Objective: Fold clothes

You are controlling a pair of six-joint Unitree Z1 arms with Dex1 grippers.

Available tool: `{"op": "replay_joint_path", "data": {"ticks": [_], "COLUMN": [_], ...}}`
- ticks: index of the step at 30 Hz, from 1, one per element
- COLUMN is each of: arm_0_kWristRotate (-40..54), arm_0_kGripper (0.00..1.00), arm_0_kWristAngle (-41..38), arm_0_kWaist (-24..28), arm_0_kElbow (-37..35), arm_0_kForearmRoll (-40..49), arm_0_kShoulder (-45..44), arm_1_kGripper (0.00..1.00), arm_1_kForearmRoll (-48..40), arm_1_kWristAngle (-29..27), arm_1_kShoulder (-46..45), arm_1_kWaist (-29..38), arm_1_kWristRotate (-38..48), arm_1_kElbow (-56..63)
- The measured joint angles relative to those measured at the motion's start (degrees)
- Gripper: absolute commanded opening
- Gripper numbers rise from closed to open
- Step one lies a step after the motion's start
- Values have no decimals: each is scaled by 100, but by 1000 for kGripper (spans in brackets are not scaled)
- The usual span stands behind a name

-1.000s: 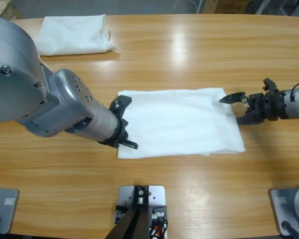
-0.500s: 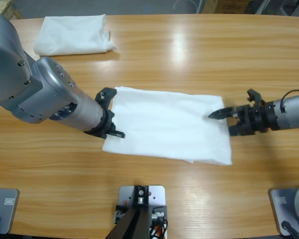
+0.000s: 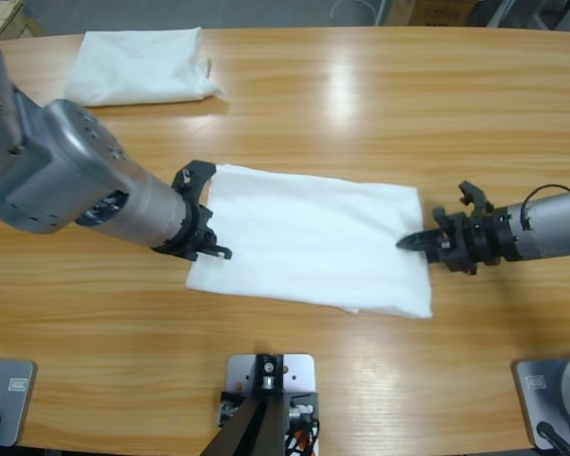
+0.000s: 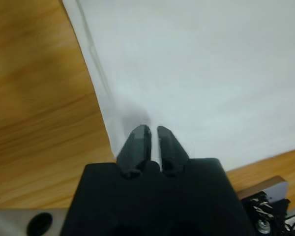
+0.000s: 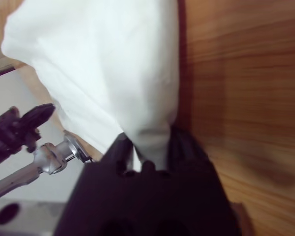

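We have a white cotton T-shirt, folded to a broad rectangle (image 3: 309, 237), lying near the middle of the long wooden bench (image 3: 361, 104), and we judge it partly folded, with at least one more fold left before it matches the smaller white folded bundle (image 3: 138, 65) lying well apart towards the bench's far left corner. Our left tool (image 3: 201, 214) has its jaws nearly closed at the shirt's left edge, not pinching the fabric, and our right tool (image 3: 410, 241) is clamped on cloth at the right edge. No containers are visible around the shirt.

Matt, seemingly cotton shirt (image 3: 313, 242); glossy wooden table (image 3: 361, 95)
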Motion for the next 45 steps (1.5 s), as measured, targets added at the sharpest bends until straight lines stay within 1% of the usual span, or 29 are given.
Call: {"op": "replay_joint_path", "data": {"ticks": [5, 11, 13, 15, 19, 21, 26, 29, 32, 35, 37, 40, 43, 45], "arm_0_kWristRotate": [0, 0, 0, 0, 0, 18, 37, 37, 37, 37, 37, 37, 37, 37], "arm_0_kGripper": [425, 421, 412, 408, 407, 407, 407, 407, 409, 410, 411, 411, 411, 411], "arm_0_kWristAngle": [172, 178, 178, 178, 205, 267, 408, 430, 433, 433, 433, 433, 433, 433], "arm_0_kWaist": [0, 0, 0, 0, 1, 3, 32, 35, 35, 36, 39, 42, 43, 43], "arm_0_kElbow": [0, 153, 216, 286, 412, 446, 621, 798, 951, 1013, 1034, 1079, 1162, 1200], "arm_0_kForearmRoll": [-143, -186, -188, -188, -188, -186, -76, -57, -56, -56, -56, -56, -56, -56], "arm_0_kShoulder": [-333, -379, -381, -419, -687, -893, -1251, -1370, -1454, -1489, -1491, -1510, -1512, -1513], "arm_1_kGripper": [0, 0, 0, 0, 0, 0, 0, 0, 0, 0, 0, 0, 0, 0], "arm_1_kForearmRoll": [-103, -134, -3, 566, 2518, 3227, 4580, 5344, 6027, 6651, 7212, 8025, 8679, 8960], "arm_1_kWristAngle": [-129, -239, -331, -621, -1513, -1762, -2364, -2871, -3459, -4135, -4718, -5415, -5715, -5749], "arm_1_kShoulder": [-3, -33, -130, -417, -1048, -1192, -1231, -1232, -1257, -1451, -1567, -1607, -1504, -1253], "arm_1_kWaist": [19, 20, 20, 21, 10, -112, -377, -702, -923, -948, -773, -102, 673, 1232], "arm_1_kWristRotate": [-96, -109, -141, -253, -483, -610, -697, -934, -1073, -1136, -1194, -1199, -1103, -975], "arm_1_kElbow": [49, 65, 57, -34, -893, -1289, -2069, -2448, -2792, -3230, -3689, -4487, -5321, -5854]}}
